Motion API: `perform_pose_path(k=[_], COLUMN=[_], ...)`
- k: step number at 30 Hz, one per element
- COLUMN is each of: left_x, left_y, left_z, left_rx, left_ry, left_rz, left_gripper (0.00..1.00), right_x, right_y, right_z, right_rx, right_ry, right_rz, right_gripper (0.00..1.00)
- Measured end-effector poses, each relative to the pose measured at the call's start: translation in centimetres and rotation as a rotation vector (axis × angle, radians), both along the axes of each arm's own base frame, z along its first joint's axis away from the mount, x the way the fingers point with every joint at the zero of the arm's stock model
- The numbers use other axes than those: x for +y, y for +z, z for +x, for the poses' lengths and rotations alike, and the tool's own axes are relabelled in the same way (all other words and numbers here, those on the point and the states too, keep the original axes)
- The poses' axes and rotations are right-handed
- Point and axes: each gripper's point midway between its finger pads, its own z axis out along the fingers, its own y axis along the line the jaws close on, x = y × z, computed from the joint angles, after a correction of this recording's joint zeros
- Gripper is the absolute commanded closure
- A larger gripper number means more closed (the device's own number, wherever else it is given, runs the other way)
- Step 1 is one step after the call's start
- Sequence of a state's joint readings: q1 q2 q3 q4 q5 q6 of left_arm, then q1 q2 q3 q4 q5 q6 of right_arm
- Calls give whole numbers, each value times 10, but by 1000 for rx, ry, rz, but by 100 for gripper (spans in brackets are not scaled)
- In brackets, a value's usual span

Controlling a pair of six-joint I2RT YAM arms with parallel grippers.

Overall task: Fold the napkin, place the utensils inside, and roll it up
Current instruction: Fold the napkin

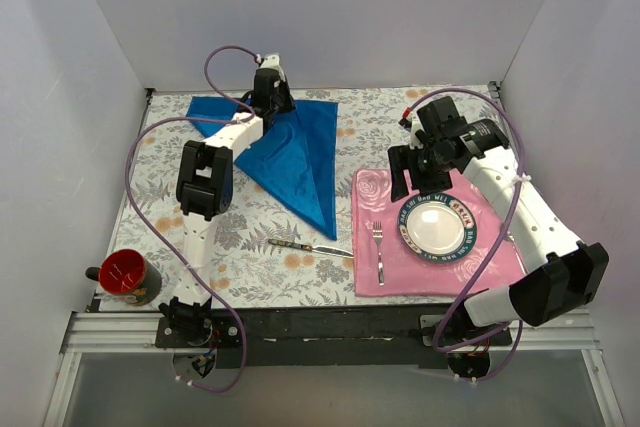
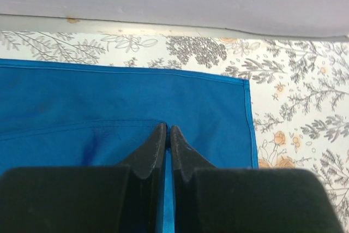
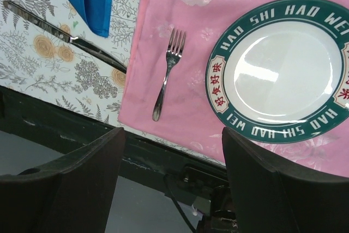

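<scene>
While pinching napkin (image 1: 300,152) near floral table's (image 1: 250,267) far edge with left gripper (image 2: 168,132), holds right gripper (image 3: 173,135) wide over pink mat (image 1: 500,257); knife (image 1: 310,246) by front edge; pale walls (image 1: 330,17) around.

The napkin (image 1: 295,147) is a bright blue cloth folded into a rough triangle. It lies on the far left-centre of the worktop (image 1: 250,267), its long hemmed edge along the far side and its narrow tip pointing to the near edge. A second hemmed layer lies over the first, and the left pincer (image 2: 167,130) is closed on it. The knife (image 1: 310,247) is slim and silver. It lies flat and slightly aslant just beyond the napkin's tip, with its right end at the pink mat's (image 1: 500,267) edge.
</scene>
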State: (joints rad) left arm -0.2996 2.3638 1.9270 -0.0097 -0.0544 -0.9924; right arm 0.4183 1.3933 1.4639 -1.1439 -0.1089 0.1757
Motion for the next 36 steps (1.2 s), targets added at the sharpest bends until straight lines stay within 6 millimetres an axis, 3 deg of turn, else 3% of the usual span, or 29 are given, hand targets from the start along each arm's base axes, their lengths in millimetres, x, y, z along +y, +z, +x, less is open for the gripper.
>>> perform_pose_path(k=[9,22,30,36], left_x=[-26,-73,-81,-85], left_y=[-20,-11,-26,-21], left_z=[-7,-8,-10,-8], left_rx=[-3,-79,-66,-84], left_ry=[-169,-319,-353,-361], left_rz=[44,109,134,145], left_gripper=[100,100,100,100], right_x=[0,3,0,-1], right_y=[-14,-14,-20,-21], right_z=[-10,-10,-14,-14], right_rx=[41,32,45,48], right_ry=[-8,-16,-20,-21], right_rz=[8,32,26,24], right_gripper=[20,20,20,20])
